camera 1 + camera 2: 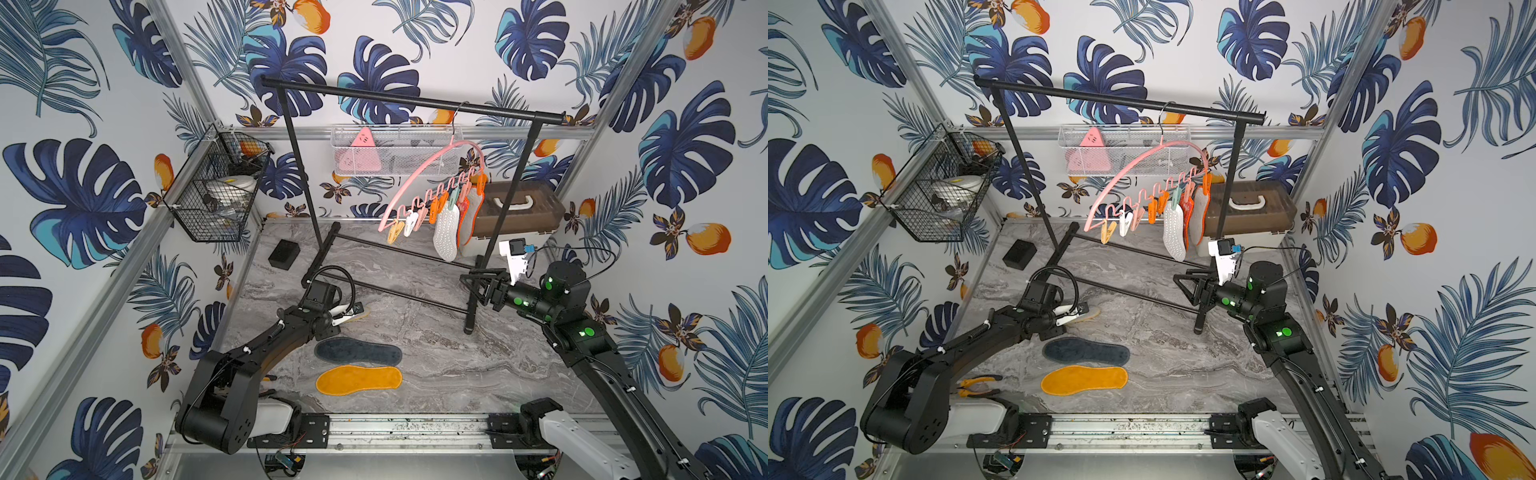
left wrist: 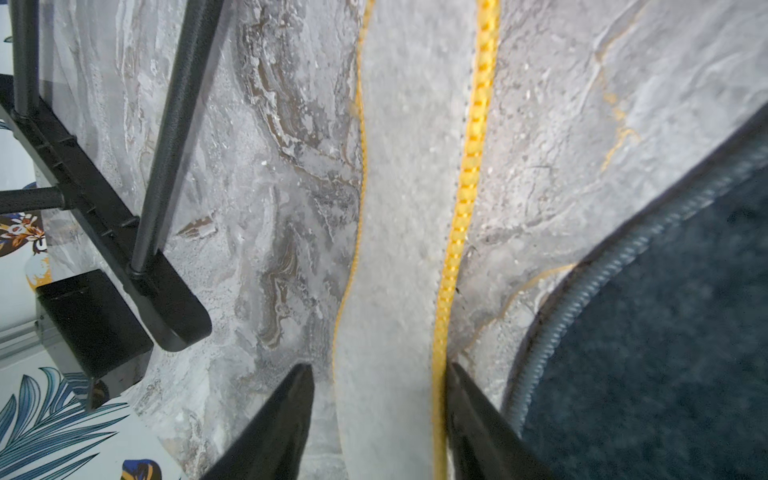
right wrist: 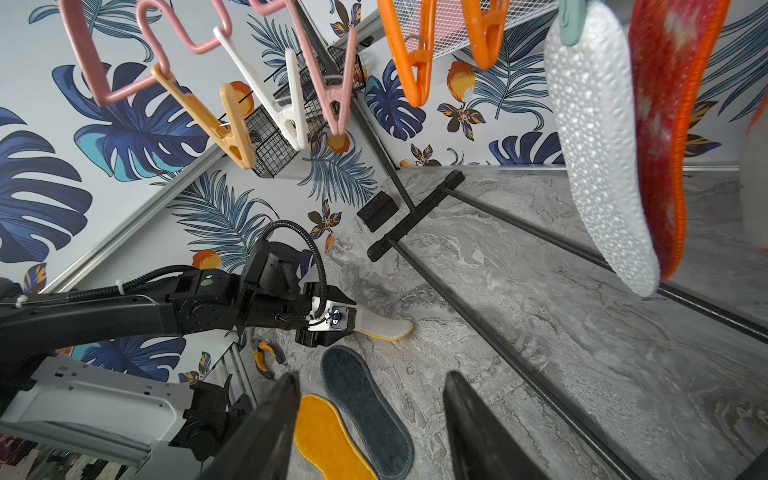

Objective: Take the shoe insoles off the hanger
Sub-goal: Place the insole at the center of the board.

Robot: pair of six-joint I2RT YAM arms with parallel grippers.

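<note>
On the marble tabletop, left of centre, the cream insole with yellow edge [image 2: 403, 208] lies flat. The left gripper [image 2: 376, 368] hangs low over it with its jaws apart, one on each side of the pad. In the left wrist view both ends of this insole are cut off. In both top views the arm's wrist hides all but its toe [image 1: 359, 316].

Nearer, the dark navy insole [image 1: 357, 351] and the orange insole [image 1: 358, 379] lie side by side in full view.

Farther right, the pink hanger [image 3: 85, 62] hangs tilted from the black garment rail [image 1: 415, 102], its left clips empty. Three insoles are clipped at its right end and overlap. The front one shows a white dotted underside [image 3: 602, 145], and a red-orange mesh one [image 3: 665, 124] sits just behind it. The third [image 1: 473, 210] is mostly in view. Which clip holds which is hard to make out.

The right gripper [image 3: 371, 374] hovers near the rail's right foot, jaws wide and empty.

Pliers [image 1: 980, 384] lie at the near left, largely hidden behind the left arm.
</note>
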